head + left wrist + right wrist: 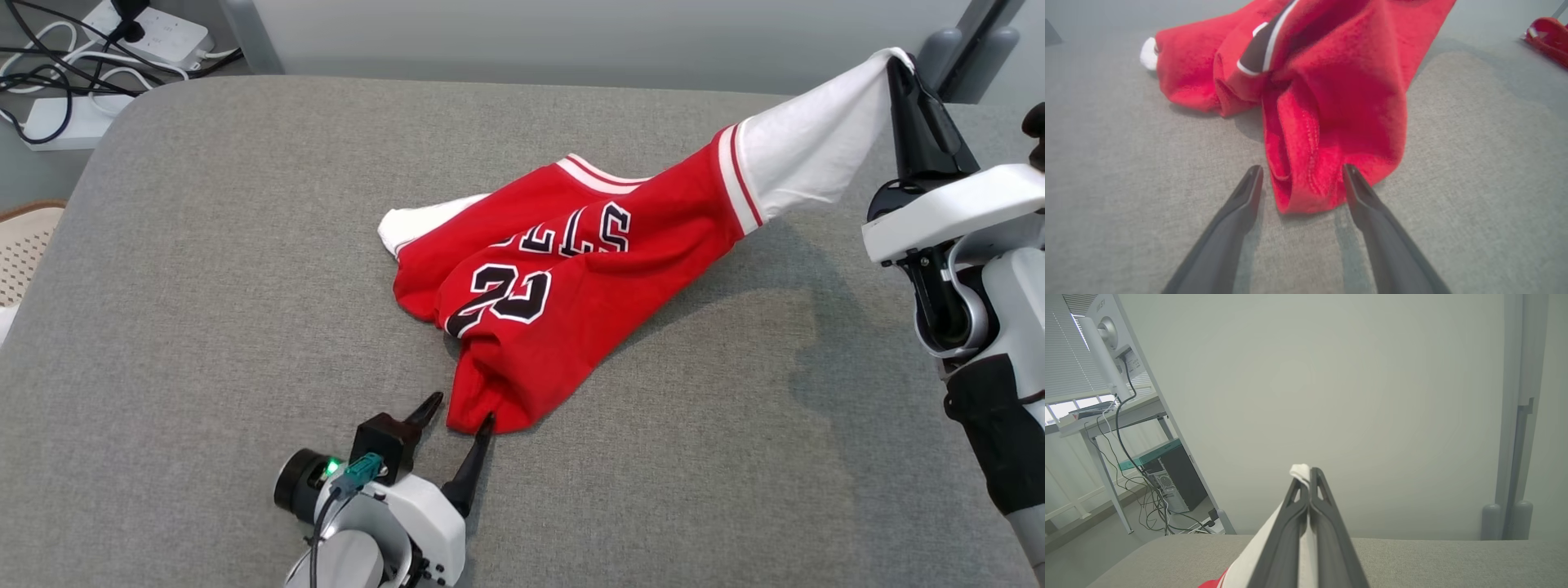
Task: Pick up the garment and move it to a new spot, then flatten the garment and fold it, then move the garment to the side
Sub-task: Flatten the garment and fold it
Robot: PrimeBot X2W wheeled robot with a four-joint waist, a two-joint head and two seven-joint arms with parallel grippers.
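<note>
Some garment (pixel 571 327) lettering (pixel 575 233) under folds; right gripper (pixel 898 69) tight on sleeve (pixel 808 147), left gripper (pixel 461 410) wide.

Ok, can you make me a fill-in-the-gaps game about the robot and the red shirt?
1. The right tool is shut on the ____ sleeve of the garment.
2. The left tool is ____, with the garment's red hem between its fingers.
3. Most of the garment lies on a ____ table.

Missing words: white; open; grey.
</note>
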